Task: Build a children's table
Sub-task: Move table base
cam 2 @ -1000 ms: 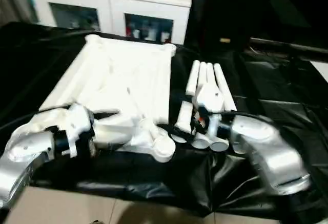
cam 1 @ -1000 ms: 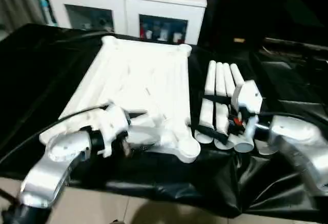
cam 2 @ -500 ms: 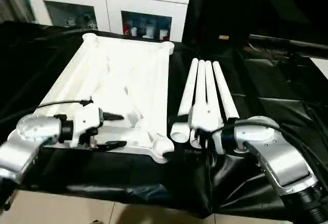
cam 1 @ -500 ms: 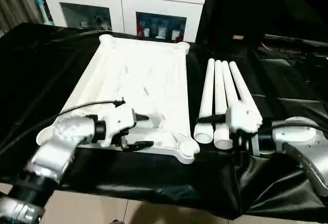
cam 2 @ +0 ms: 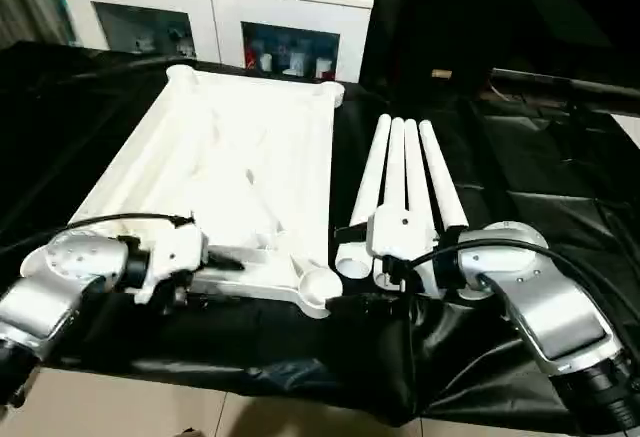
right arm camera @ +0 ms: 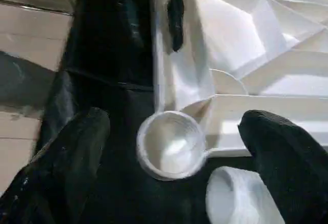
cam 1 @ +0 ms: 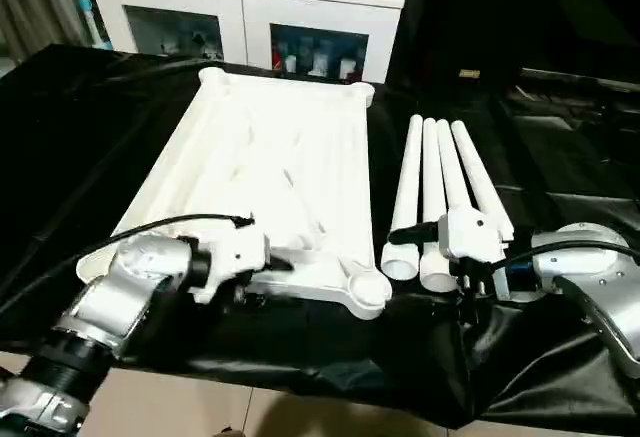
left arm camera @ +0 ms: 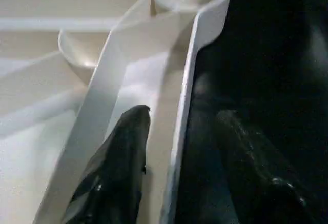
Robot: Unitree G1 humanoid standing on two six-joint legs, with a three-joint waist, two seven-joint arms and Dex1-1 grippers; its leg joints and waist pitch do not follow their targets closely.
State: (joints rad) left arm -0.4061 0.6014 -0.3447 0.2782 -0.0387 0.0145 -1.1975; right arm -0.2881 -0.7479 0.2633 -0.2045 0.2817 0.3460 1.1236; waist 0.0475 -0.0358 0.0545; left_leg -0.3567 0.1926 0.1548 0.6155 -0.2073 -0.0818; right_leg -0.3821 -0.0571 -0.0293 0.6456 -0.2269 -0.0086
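Note:
The children's table top (cam 1: 270, 157) lies white and ribbed side up on the black cloth. My left gripper (left arm camera: 184, 114) straddles the top's near rim (left arm camera: 182, 126), one finger (left arm camera: 120, 167) inside the rim and the other outside over the cloth, still apart from it. Several white legs (cam 1: 432, 192) lie side by side to the right of the top. My right gripper (right arm camera: 174, 119) stands wide open at their near ends, with the top's near right corner socket (right arm camera: 171, 144) and one leg's open end (right arm camera: 236, 198) between its fingers.
The black-draped work table (cam 1: 80, 137) ends close in front of both arms, with tiled floor (cam 1: 300, 412) below. A white cabinet (cam 1: 250, 7) stands behind it. Crumpled black cloth and dark shapes (cam 1: 570, 127) lie at the right.
My left gripper has come down onto the top's near rim and its fingers have narrowed around it. The right gripper has settled at the legs' near ends, still wide open.

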